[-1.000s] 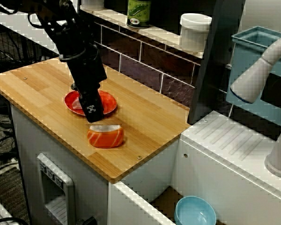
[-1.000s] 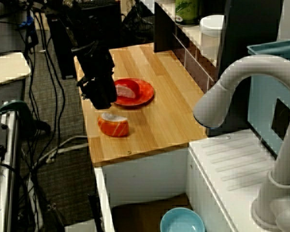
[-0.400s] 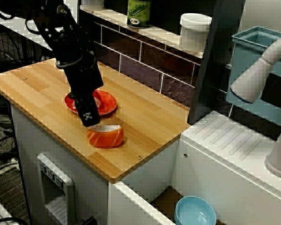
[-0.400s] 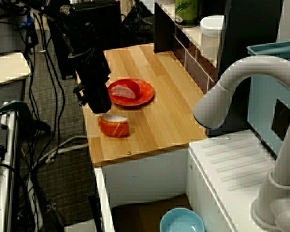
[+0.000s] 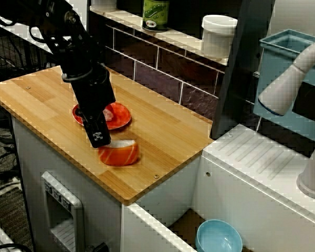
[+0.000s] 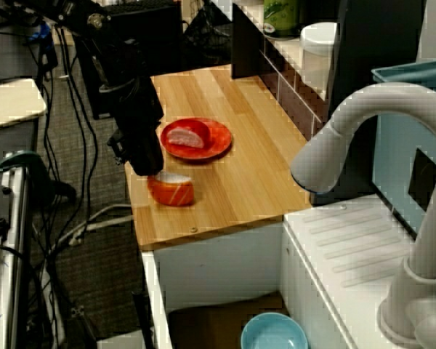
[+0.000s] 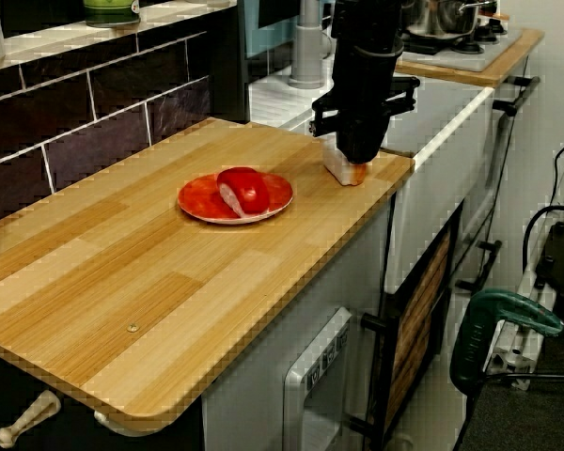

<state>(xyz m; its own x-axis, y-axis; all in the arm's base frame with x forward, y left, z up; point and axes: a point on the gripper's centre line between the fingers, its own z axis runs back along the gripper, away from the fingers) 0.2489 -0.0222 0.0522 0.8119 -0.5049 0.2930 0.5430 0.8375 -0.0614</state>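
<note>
The gripper [image 5: 100, 140] hangs right at the salmon block. Its black body hides its jaws in all three views, so it cannot be told whether they stand apart or closed, or whether they touch the salmon block [image 5: 121, 153]. In the view across the counter, the gripper covers the plate's left part and most of the food piece [image 5: 109, 111] on it. In the view from the counter's far end, it hides most of the salmon block beyond the plate. Behind the plate, the green can [image 5: 155, 13] is cut off by the top edge. Well right of the plate, the blue bowl [image 5: 218, 239] is cut off by the bottom edge.
</note>
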